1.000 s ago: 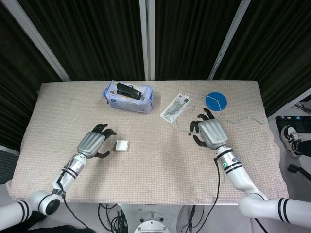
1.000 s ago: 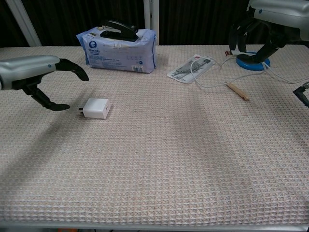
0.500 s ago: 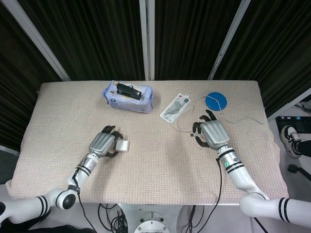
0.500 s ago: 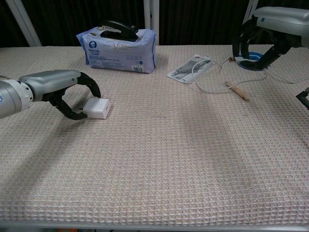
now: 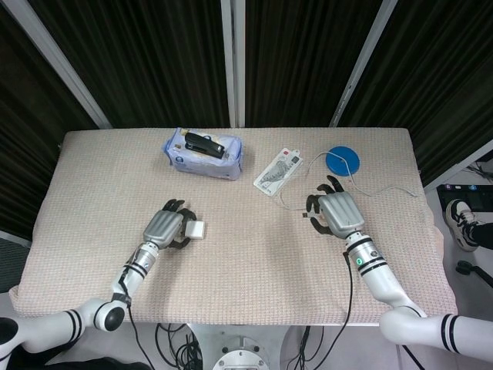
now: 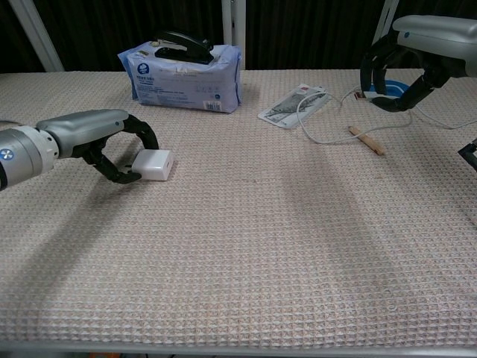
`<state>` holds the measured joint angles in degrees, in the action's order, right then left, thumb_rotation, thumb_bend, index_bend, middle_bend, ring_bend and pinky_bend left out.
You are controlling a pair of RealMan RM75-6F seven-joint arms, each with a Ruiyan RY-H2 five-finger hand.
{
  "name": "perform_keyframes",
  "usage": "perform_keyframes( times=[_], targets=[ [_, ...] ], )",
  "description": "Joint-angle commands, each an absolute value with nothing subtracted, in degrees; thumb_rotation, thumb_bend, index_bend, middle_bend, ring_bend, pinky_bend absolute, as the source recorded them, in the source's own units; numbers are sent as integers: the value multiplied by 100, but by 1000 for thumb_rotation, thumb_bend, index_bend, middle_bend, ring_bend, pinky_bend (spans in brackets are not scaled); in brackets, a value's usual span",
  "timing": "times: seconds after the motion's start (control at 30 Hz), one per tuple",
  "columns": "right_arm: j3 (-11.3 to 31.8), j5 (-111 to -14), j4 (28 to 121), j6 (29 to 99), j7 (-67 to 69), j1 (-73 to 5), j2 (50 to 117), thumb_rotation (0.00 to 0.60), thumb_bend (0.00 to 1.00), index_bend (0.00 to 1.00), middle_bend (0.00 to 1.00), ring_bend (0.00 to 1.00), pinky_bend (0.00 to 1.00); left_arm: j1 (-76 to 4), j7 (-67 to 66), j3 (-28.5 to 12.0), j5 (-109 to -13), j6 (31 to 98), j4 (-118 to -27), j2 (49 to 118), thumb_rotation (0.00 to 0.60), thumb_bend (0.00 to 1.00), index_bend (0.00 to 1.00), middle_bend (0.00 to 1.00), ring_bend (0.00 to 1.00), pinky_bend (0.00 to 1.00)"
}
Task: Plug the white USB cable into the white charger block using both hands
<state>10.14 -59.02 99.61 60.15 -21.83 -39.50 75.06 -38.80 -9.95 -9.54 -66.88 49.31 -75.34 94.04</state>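
Note:
The white charger block (image 6: 155, 165) (image 5: 196, 230) lies on the beige mat, left of centre. My left hand (image 6: 89, 134) (image 5: 163, 225) curls around its left end, with a finger over the top and the thumb at its front corner, pinching it. The white USB cable (image 6: 322, 138) (image 5: 385, 190) loops across the back right. My right hand (image 6: 417, 52) (image 5: 337, 212) holds the cable's end above the mat, fingers curved around it. The plug itself is small but shows at the fingers.
A blue wipes packet (image 6: 182, 74) with a black clip on top stands at the back. A flat printed packet (image 6: 292, 106), a blue disc (image 5: 342, 161) and a small wooden stick (image 6: 367, 140) lie near the cable.
My left hand has reached right and closed its fingers around the charger block, nudging it slightly right. The right hand has dropped a little lower with the cable's end.

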Motion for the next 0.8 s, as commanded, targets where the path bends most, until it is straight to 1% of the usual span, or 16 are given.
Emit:
perform_keyframes(
  times=[0.03, 0.23, 0.43, 0.6, 0.8],
  targets=[
    [1010, -5896, 9954, 6011, -2182, -3948, 7514, 600, 332, 576, 552, 206, 56, -3884, -926, -948, -6682, 4934, -7531, 9413, 586, 295, 315, 278, 56, 5],
    [1000, -5887, 9924, 6002, -2181, -3946, 7540, 600, 332, 581, 554, 209, 56, -3903, -745, -968, -6591, 4868, -7466, 9481, 586, 313, 330, 293, 68, 16],
    [995, -5887, 9909, 6013, -2175, -3932, 7551, 600, 332, 583, 556, 212, 56, -3893, -405, -1030, -6590, 4895, -7322, 9617, 583, 377, 424, 372, 142, 71],
    [1013, -5883, 9909, 6026, -2128, -3914, 7545, 600, 331, 585, 558, 221, 57, -3836, 24, -1050, -6758, 4995, -7266, 9656, 585, 380, 481, 420, 185, 96],
    [1064, -5862, 10071, 5912, -2013, -3946, 7482, 600, 331, 587, 559, 221, 57, -3712, 657, -1106, -7071, 5301, -7398, 9604, 600, 379, 503, 442, 200, 111]
  ],
)
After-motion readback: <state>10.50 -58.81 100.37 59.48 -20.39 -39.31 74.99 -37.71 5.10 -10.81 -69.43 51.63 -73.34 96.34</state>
